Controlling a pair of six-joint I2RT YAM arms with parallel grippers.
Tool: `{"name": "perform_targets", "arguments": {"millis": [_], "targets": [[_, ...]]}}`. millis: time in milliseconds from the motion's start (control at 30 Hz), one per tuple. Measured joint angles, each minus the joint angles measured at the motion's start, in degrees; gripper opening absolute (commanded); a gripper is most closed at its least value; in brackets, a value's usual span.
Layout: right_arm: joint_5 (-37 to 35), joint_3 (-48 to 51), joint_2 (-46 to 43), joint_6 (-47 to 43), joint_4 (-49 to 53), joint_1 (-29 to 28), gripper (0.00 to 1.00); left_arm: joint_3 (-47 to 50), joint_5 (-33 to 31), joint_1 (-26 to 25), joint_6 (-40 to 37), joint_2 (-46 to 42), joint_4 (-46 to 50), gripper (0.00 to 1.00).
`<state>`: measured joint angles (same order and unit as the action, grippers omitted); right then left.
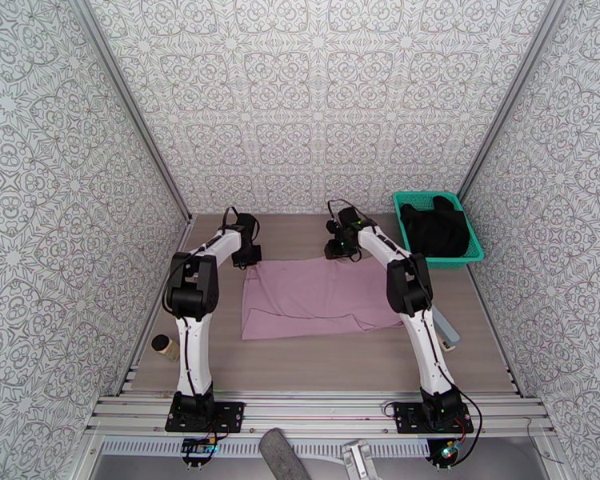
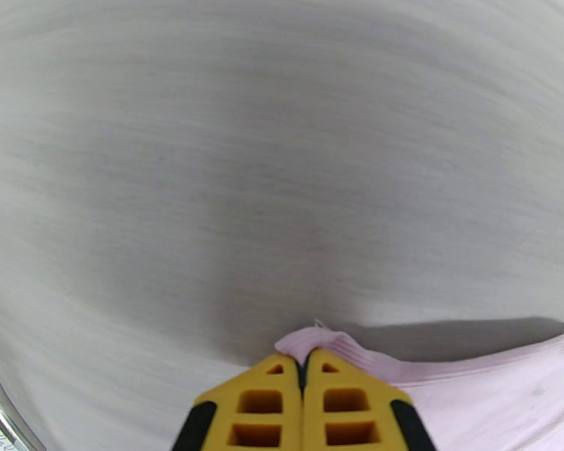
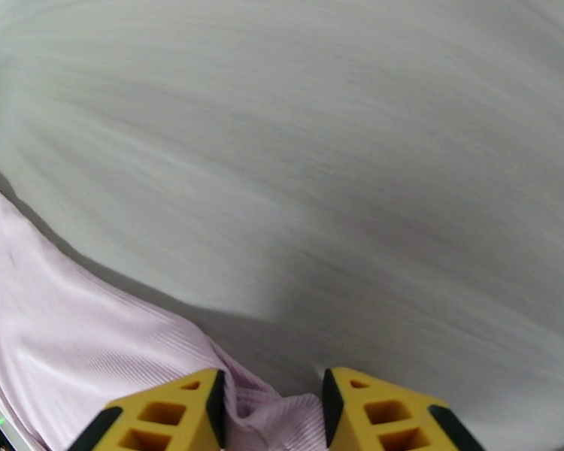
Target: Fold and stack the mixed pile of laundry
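Observation:
The mauve-pink shirt [image 1: 316, 298] lies spread flat in the middle of the table. My left gripper [image 1: 250, 262] is at its far left corner, and in the left wrist view it [image 2: 303, 370] is shut on a pinched fold of the shirt [image 2: 470, 392]. At the shirt's far edge to the right is my right gripper [image 1: 340, 254]. In the right wrist view its yellow fingers [image 3: 273, 400] stand apart, with a ridge of pink cloth [image 3: 79, 347] between them. The black garment [image 1: 436, 230] lies bunched inside the teal basket [image 1: 452, 262].
The basket stands at the back right against the patterned wall. A small brown cylinder [image 1: 165, 346] sits near the table's left edge. A grey block [image 1: 446, 328] lies by the right arm. Bare wooden table [image 1: 324, 362] runs in front of the shirt.

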<state>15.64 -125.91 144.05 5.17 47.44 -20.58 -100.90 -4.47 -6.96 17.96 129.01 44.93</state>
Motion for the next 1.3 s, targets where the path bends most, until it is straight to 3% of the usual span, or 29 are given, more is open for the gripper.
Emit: {"name": "perform_targets", "arguments": {"millis": [100,233,300,567,900,1300], "targets": [[-0.22,-0.33,0.39,0.44,0.07,0.00,0.28,0.00,-0.17,0.00,0.02,0.00,0.00,0.00],[-0.17,-0.74,0.94,1.05,0.02,0.00,0.05,0.00,-0.15,0.00,0.04,0.00,0.00,0.00],[0.09,-1.07,1.09,1.16,0.04,0.00,0.00,0.00,-0.11,0.00,0.02,0.00,0.00,0.00],[0.52,1.86,-0.37,0.52,-2.67,0.00,0.00,6.29,0.33,-0.57,-0.02,-5.79,-2.08,0.00],[2.01,23.02,-15.58,-0.04,-17.14,0.00,0.00,17.75,1.64,-0.72,0.00,-19.87,-11.41,0.00],[3.26,37.70,-21.18,2.49,-32.59,-0.17,0.00,27.23,1.84,-1.07,0.59,-23.32,-16.35,0.00]]}}
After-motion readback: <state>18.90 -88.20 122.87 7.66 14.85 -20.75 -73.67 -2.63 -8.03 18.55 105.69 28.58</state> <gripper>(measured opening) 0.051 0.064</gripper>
